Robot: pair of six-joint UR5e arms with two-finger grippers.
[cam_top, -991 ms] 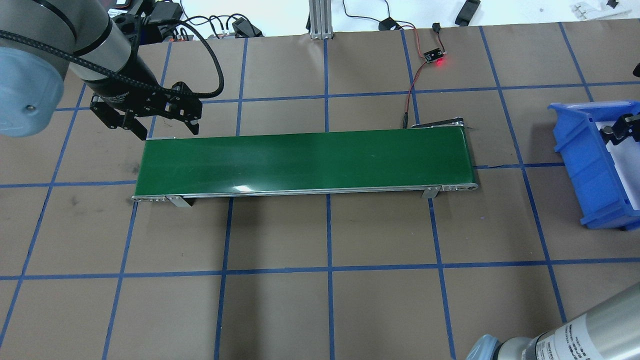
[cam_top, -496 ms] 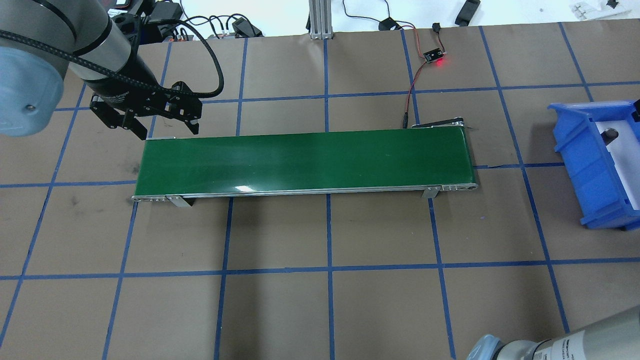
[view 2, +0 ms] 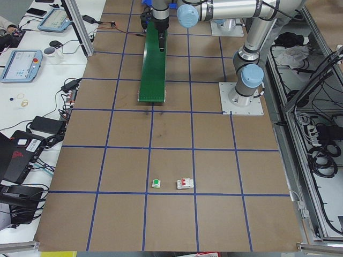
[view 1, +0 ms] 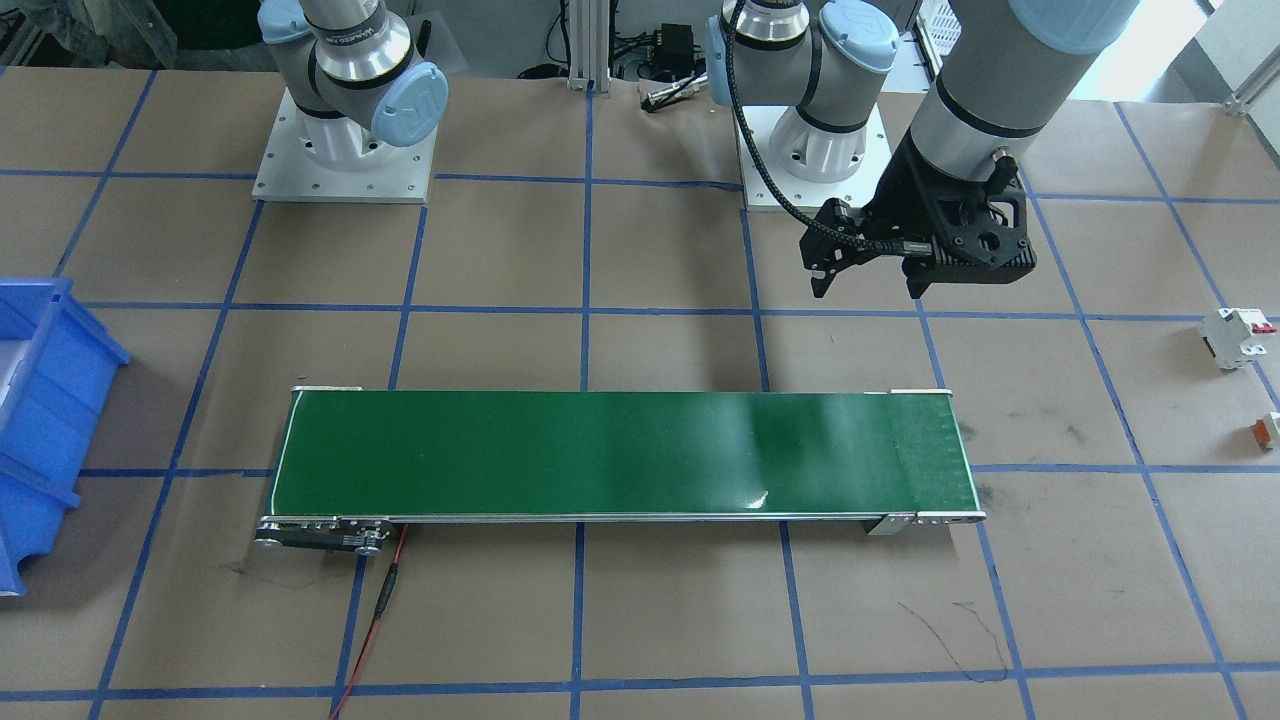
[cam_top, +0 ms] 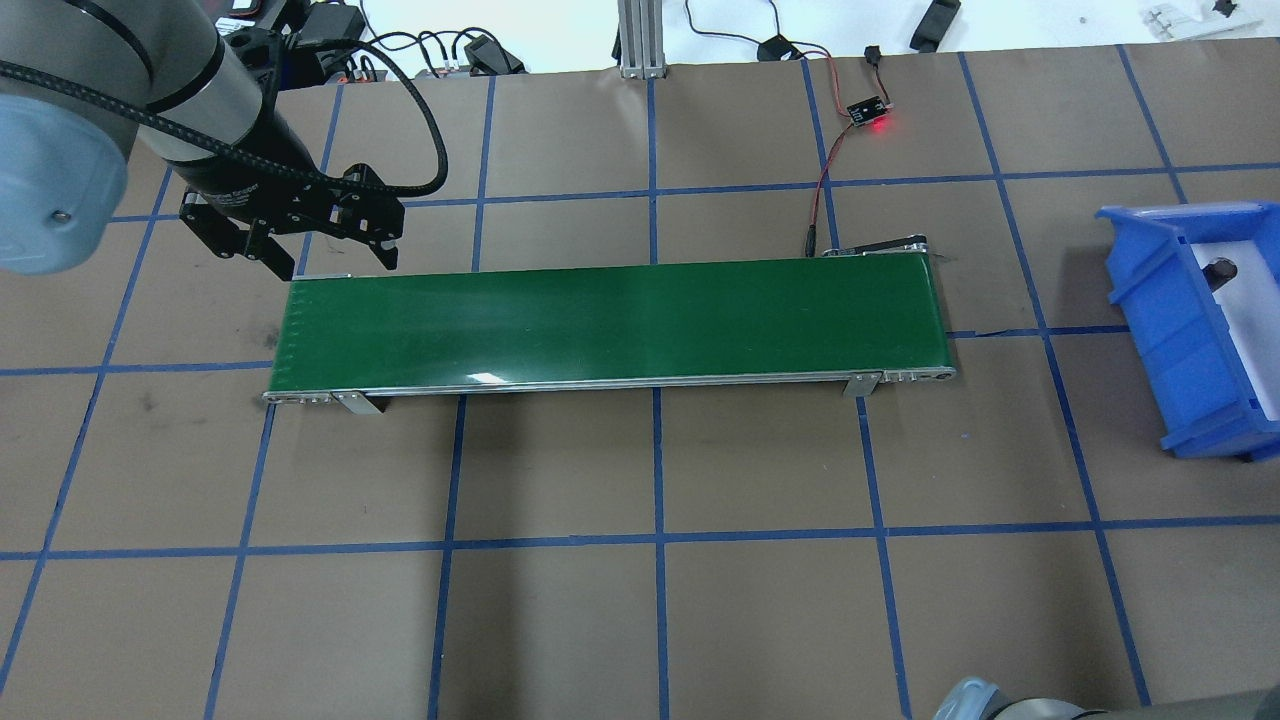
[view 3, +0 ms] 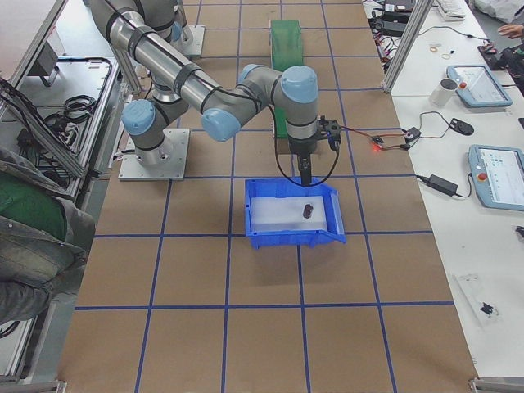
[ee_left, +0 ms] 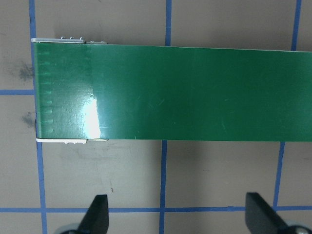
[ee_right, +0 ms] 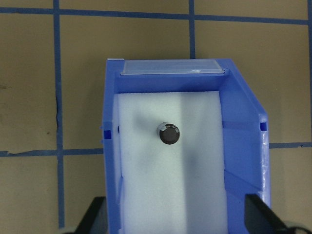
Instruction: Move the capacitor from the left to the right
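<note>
Now the capacitor (ee_right: 168,133) stands on end on the white foam liner (ee_right: 170,190) of the blue bin (ee_right: 241,122), top face toward the right wrist camera and well apart from the bin's walls. The right gripper (ee_right: 178,217) hangs above the bin with its claw spread wide. Its two dark fingertips (ee_right: 97,219) show at the lower corners of the wrist view, one over each side of the bin. The capacitor sits ahead of them, a little left of the midline between them, and neither fingertip touches it. From the camera at the table's right end, the gripper (view 3: 304,176) points straight down over the far part of the bin (view 3: 291,239), and the capacitor (view 3: 307,210) stands free just on the near side of it.

At the other end of the table, the left gripper (cam_top: 330,255) hovers beside the left end of the green conveyor belt (cam_top: 610,320), its claw also spread and holding nothing. The belt surface is bare. On the table to the far left of the robot lie a white breaker with a red switch (view 1: 1235,337) and a small orange-and-white part (view 1: 1268,428).
</note>
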